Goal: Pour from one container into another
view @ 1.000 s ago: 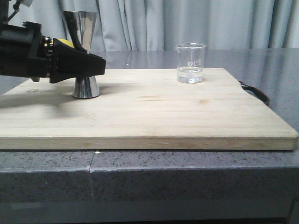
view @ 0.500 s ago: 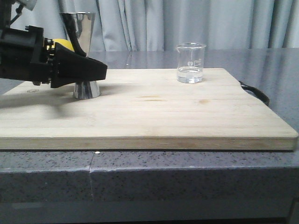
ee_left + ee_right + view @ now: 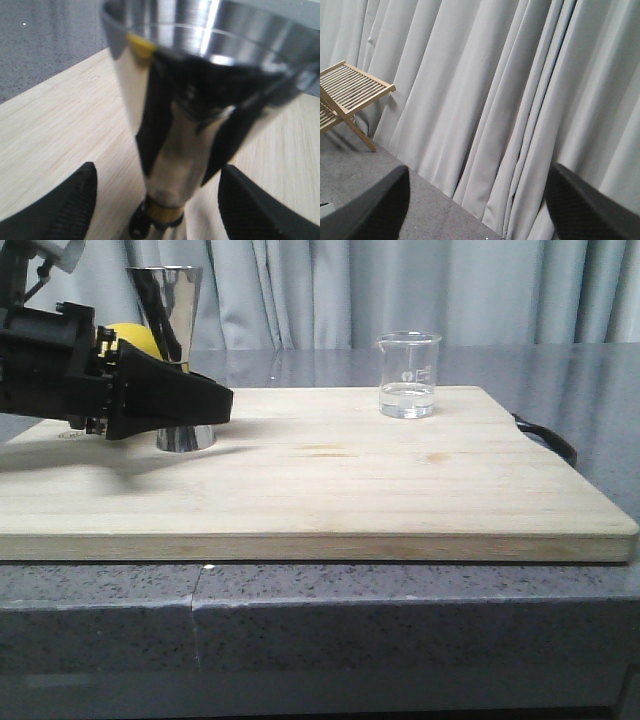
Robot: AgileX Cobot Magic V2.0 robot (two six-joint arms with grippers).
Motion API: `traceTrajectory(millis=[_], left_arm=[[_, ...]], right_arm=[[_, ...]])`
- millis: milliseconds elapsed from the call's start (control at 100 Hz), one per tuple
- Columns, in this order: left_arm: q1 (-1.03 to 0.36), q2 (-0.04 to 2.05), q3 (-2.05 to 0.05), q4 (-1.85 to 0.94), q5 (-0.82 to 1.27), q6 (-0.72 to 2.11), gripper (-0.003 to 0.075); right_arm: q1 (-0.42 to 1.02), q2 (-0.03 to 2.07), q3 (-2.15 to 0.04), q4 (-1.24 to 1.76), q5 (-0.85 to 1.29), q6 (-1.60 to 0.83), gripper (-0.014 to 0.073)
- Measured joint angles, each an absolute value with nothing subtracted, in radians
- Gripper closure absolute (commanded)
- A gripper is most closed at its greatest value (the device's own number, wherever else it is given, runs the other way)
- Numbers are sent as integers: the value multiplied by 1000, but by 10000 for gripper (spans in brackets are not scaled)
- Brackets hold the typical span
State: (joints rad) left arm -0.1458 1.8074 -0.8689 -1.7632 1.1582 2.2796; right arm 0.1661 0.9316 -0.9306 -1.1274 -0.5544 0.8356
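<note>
Left gripper (image 3: 215, 405): black fingers spread wide, one on each side of the steel jigger (image 3: 175, 350), level with its narrow waist. In the left wrist view the fingers (image 3: 60, 207) stand clear of the metal on both sides; no contact visible, nothing grasped.

Jigger: upright, long axis vertical, wide mouth up, base on the left rear part of the wooden board (image 3: 320, 480). Thin gold band (image 3: 165, 212) shows at the waist in the left wrist view.

Glass beaker (image 3: 408, 375): upright, open end up, on the right rear part of the board, well apart from the jigger. A little clear liquid in the bottom; white marks on the wall.

Board lies on the grey speckled worktop (image 3: 400, 610).

Right gripper (image 3: 477, 210): fingers apart, empty, facing grey curtains (image 3: 510, 90); a wooden slatted rack (image 3: 347, 97) to one side.
</note>
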Motion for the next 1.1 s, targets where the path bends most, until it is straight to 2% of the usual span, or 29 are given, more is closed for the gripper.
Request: traceTrajectory(millis=[240, 500, 680, 960, 1040, 1100], left_arm=[[-99, 1768, -869, -1714, 1156, 2222, 227], [30, 1647, -869, -1530, 1158, 2040, 227], [135, 1537, -869, -1486, 1162, 1952, 241], [291, 1400, -923, -1717, 1167, 1806, 484], [315, 1374, -963, -1744, 1167, 1785, 596], [315, 1350, -993, -1748, 1167, 1766, 683]], right_arm=[[166, 932, -931, -1127, -554, 836, 84], [166, 932, -931, -1127, -549, 836, 84], [166, 932, -931, -1127, -449, 836, 84], [165, 932, -958, -1113, -51, 836, 87], [164, 928, -971, -1105, 0, 836, 93], [164, 922, -978, -1101, 21, 836, 155]])
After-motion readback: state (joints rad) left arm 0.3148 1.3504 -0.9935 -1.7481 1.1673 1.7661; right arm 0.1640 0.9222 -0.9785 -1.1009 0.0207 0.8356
